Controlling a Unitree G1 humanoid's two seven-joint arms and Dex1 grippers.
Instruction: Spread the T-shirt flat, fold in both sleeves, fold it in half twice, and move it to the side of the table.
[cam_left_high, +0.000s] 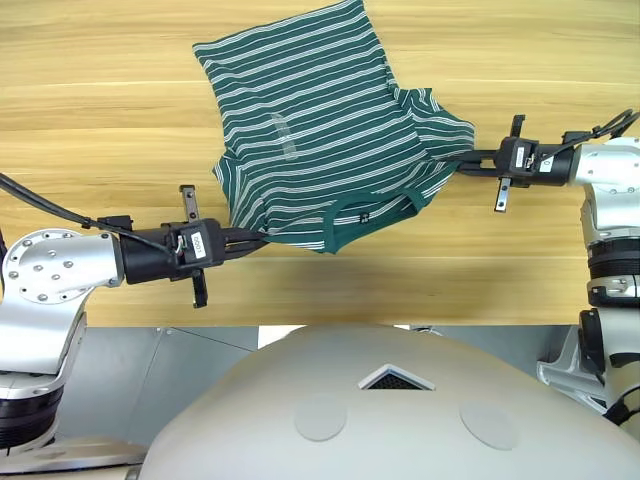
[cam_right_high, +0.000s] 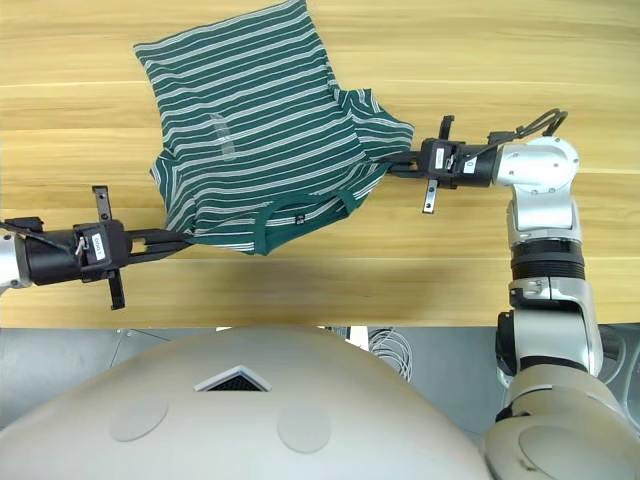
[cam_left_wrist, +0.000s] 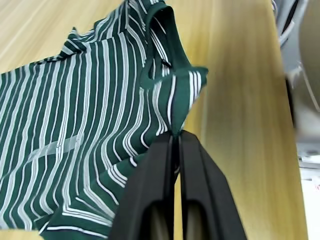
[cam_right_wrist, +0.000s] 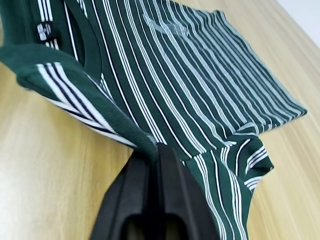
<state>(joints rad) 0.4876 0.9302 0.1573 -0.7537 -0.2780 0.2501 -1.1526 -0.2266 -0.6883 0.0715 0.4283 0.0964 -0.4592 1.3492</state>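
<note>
A dark green T-shirt with white stripes lies partly spread on the wooden table, its hem toward the far side and its collar toward me. My left gripper is shut on the shirt's near left shoulder edge, the cloth pinched between its black fingers. My right gripper is shut on the right shoulder edge near a bunched sleeve; the fabric folds over its fingers. The near part of the shirt is lifted and wrinkled between both grippers.
The table's near edge runs just in front of the grippers. Bare wood extends left, right and beyond the shirt. Below the edge lies grey floor with a cable coil.
</note>
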